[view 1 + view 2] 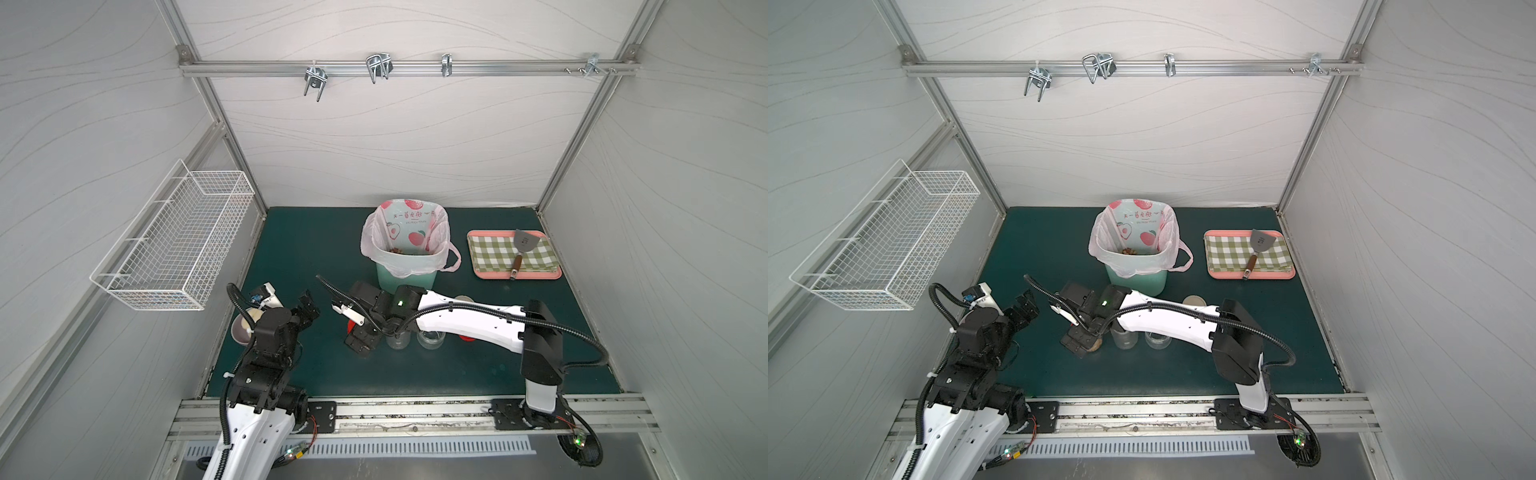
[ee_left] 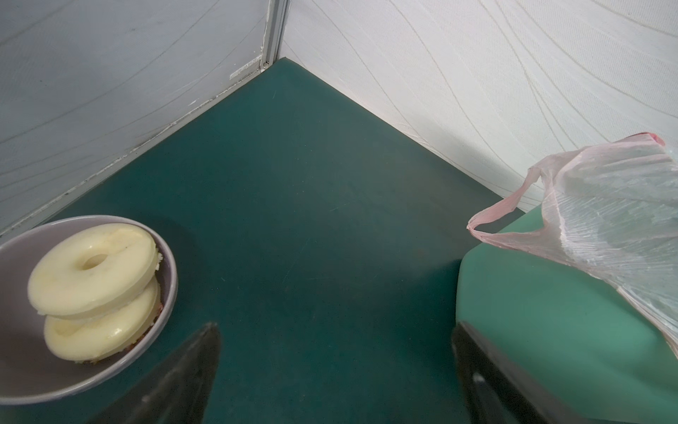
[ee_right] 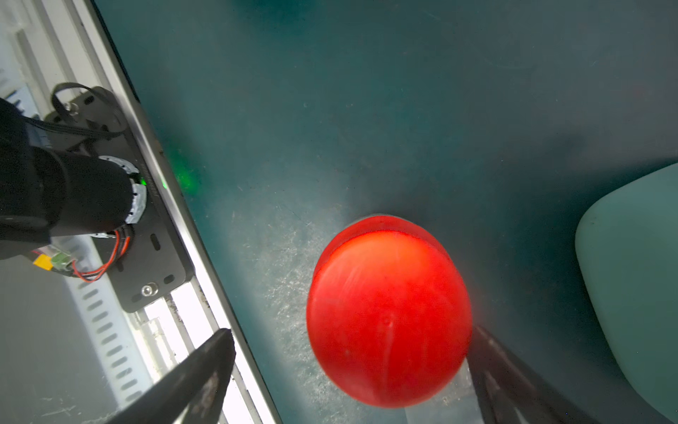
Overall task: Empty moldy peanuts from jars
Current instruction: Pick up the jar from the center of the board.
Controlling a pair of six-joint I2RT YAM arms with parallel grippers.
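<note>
Currently I see the right gripper (image 3: 350,332) spread wide around the round red screw lid (image 3: 389,312) of a jar. One finger stands just beside the lid's edge and the other well apart from it, so nothing is clamped. In a top view this gripper (image 1: 1080,341) sits low, just left of the frame's centre, and a small mass of tan peanut kernels (image 1: 1096,344) shows right at its tip.

Just to the right of it stand two clear round jars (image 1: 397,338) (image 1: 431,338), both without lids. They look empty and are partly covered by the white right arm. Above the arm a beige lid (image 1: 462,298) lies on the dark green bench (image 1: 291,249), and a second red lid (image 1: 467,338) peeks out below the arm.

Higher up, at the centre of the frame, stands the mint-green bin (image 1: 405,278) lined with a pink printed bag (image 1: 409,232). More brown kernels (image 1: 1130,251) lie at its bottom.

My left gripper (image 1: 307,311) is released and holds nothing, hanging over bare bench at the lower left. Beside it sits a grey bowl (image 2: 161,293) with two pale ring-shaped donuts (image 2: 91,271), one stacked on the other.
</note>
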